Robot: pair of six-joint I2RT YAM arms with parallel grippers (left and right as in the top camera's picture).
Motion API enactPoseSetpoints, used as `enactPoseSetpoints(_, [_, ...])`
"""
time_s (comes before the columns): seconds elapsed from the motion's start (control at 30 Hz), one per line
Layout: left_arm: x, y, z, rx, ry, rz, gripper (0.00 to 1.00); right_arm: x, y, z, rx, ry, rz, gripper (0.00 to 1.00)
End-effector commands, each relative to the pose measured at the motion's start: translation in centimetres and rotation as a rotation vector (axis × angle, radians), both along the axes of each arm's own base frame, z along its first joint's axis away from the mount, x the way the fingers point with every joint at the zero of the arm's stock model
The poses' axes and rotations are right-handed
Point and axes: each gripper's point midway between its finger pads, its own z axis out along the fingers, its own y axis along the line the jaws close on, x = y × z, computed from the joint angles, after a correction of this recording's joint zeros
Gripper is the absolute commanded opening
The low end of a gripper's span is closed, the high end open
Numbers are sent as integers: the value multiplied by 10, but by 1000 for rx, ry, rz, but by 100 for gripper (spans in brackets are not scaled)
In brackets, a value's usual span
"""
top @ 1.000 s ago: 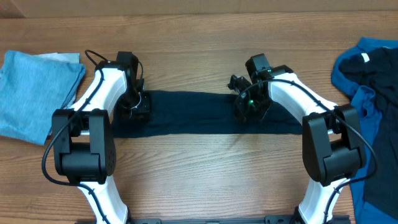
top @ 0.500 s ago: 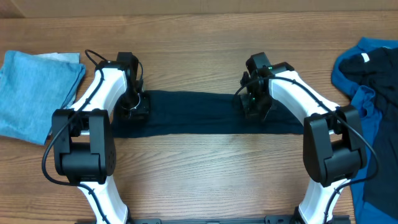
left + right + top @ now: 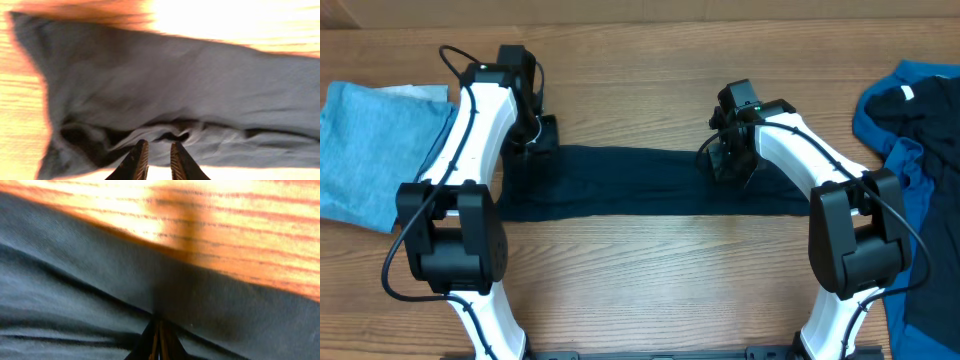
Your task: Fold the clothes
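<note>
Dark navy garment [image 3: 630, 180] lies as a long band across mid-frame, its lower edge straight and its left end rumpled. Left gripper [image 3: 536, 140] hangs over its upper-left corner, fingers [image 3: 140, 159] slightly apart with nothing between them. Right gripper [image 3: 725, 165] sits on the upper edge right of centre, tips together, seemingly nipping a crease. There's bare table [image 3: 640, 290] above and below. Light blue cloth [image 3: 370, 150] far left, royal blue heap [image 3: 925, 72] far right.
</note>
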Motion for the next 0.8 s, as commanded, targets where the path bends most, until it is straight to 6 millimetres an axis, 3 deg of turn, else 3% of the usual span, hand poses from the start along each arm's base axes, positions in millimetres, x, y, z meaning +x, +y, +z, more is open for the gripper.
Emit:
enactPoseSetpoints(0.0, [-11, -32, -31, -88, 17, -33, 19, 5, 8, 16, 52, -22, -1, 4])
enactPoseSetpoints(0.13, [-21, -56, -71, -122, -13, -88, 21, -1, 18, 8, 109, 21, 5, 4])
enactPoseSetpoints(0.23, [-32, -43, -87, -55, 5, -84, 22, -8, 14, -11, 96, 33, 0, 4])
enactPoseSetpoints(0.3, [-38, -21, -94, 55, 18, -81, 23, -9, -2, -25, 29, 15, -24, 4])
enactPoseSetpoints(0.37, [-40, -14, -96, 86, 23, -77, 22, -10, -19, -33, -35, 5, -62, 4])
enactPoseSetpoints(0.5, [-39, -4, -96, 110, 22, -61, 21, -17, -62, -34, -141, 44, -134, 4])
enactPoseSetpoints(0.77, [-38, 20, -96, 107, 29, 10, 21, -16, -133, -33, -137, 69, -332, 4])
